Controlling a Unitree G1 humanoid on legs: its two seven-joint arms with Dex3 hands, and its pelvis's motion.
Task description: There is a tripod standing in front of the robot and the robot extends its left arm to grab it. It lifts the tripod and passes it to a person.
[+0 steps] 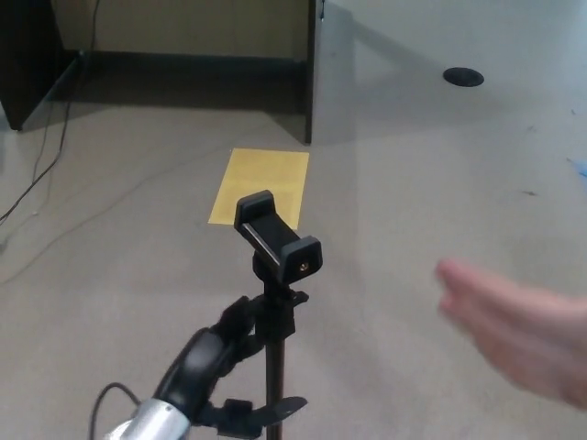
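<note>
A grey carpeted floor [128,257] fills most of the head view. A dark cabinet or partition [310,73] stands at the back, with a thin cable [55,147] trailing across the floor on the left. A yellow rectangular sheet [260,186] lies flat on the floor near the middle, and a round black floor port [463,77] sits far right at the back. A person's hand [514,325], blurred, reaches in from the right, palm open, near the tripod but apart from it. The black tripod [275,339] stands upright low in the centre, a phone clamp [275,240] on top. The robot's left hand [225,344] has its fingers spread open at the tripod's pole just below the clamp.
</note>
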